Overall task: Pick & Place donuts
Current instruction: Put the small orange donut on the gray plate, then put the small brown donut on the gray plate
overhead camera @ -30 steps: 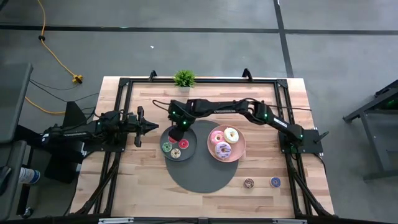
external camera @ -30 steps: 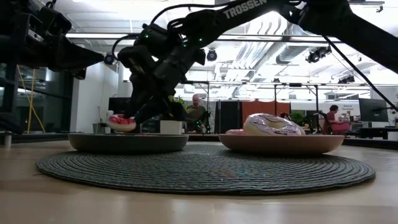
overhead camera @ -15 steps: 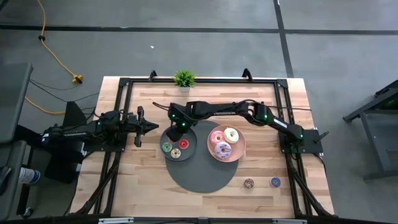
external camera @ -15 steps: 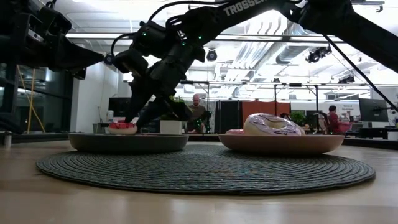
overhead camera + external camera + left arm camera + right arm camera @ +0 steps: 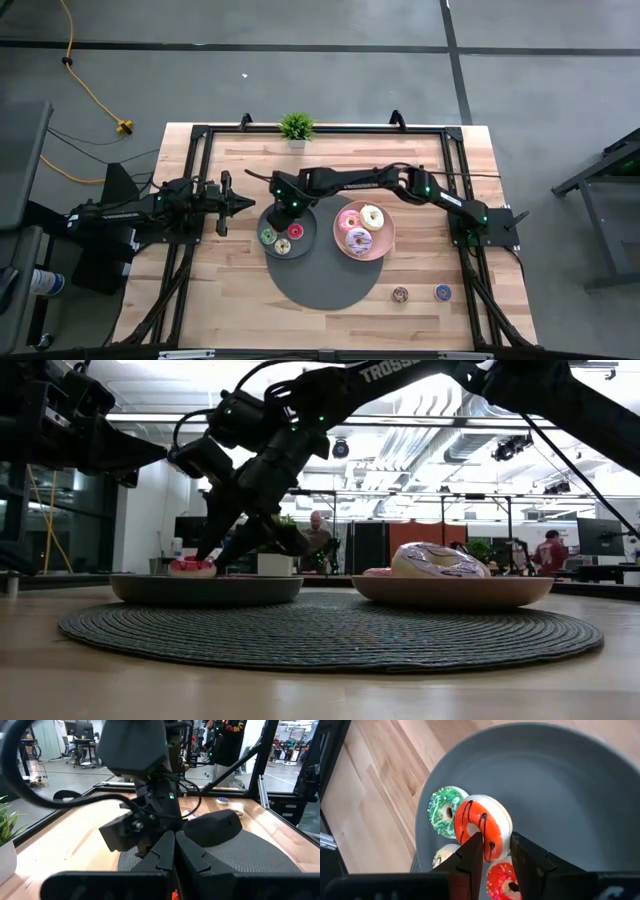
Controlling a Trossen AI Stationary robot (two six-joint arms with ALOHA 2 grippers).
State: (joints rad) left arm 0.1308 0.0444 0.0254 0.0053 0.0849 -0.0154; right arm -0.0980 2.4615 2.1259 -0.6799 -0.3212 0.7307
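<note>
My right gripper [image 5: 495, 839] is shut on a small red-iced donut [image 5: 482, 822] with dark stripes, low over the grey plate [image 5: 560, 795]. In the low view this donut [image 5: 192, 567] sits at the plate's rim [image 5: 205, 590], its lower part hidden behind it. A green donut [image 5: 444, 805], a cream donut [image 5: 444, 856] and a red sprinkled donut [image 5: 501, 881] lie in the same plate. My left gripper [image 5: 236, 203] is shut, level and holds nothing, left of the plate. My right gripper pinches the donut's ring [image 5: 492, 846] between its two fingers, one on the red iced face and one on the white underside. The fingers slant down from the table's right. The donut is tilted, iced face up; whether it touches the plate's floor I cannot tell.
The pink plate [image 5: 388, 240] with three larger iced donuts stands right of the grey plate [image 5: 312, 240]; both sit on a round dark mat [image 5: 325, 285]. Two small donuts [image 5: 400, 294], [image 5: 442, 292] lie on the wood near the front right. A small plant [image 5: 296, 126] stands at the far edge.
My right gripper has sunk toward the grey plate with the red donut and has rolled at the wrist. The donut, a second ago tilted clear above the rim, now sits down at rim level. The fingers have stayed shut on it.
</note>
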